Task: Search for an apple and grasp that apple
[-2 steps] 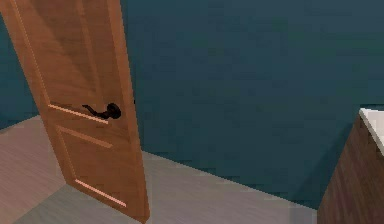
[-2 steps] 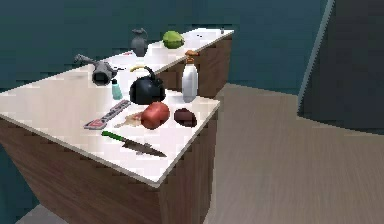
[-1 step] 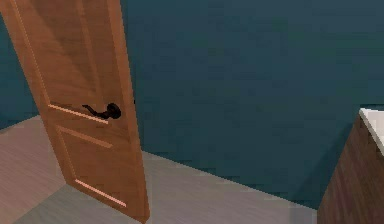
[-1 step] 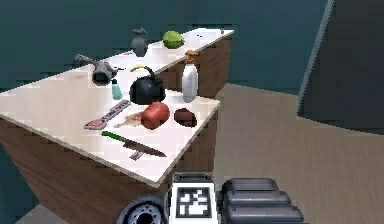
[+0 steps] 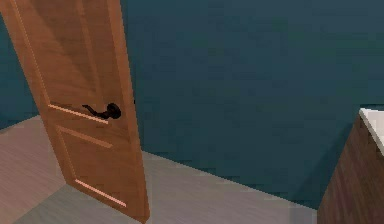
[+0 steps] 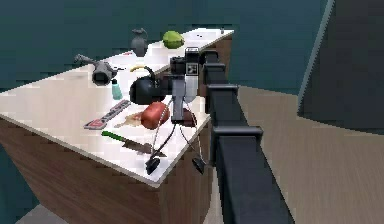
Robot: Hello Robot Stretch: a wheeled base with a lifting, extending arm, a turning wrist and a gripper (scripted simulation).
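Arm (image 6: 233,145) out to the side, hand (image 6: 150,98) at its far end.

A wooden door (image 5: 90,100) with a dark lever handle (image 5: 103,110) stands before a dark teal wall (image 5: 250,80). A pale-topped counter (image 6: 40,100) with wooden sides carries several things. A grey object (image 6: 103,70) lies near its far left edge. A dark cup-like thing (image 6: 139,40) and a green rounded thing (image 6: 172,40) sit toward its far corner. A flat strip (image 6: 108,115) lies mid-counter, and a knife-like tool (image 6: 135,143) lies by the near edge.
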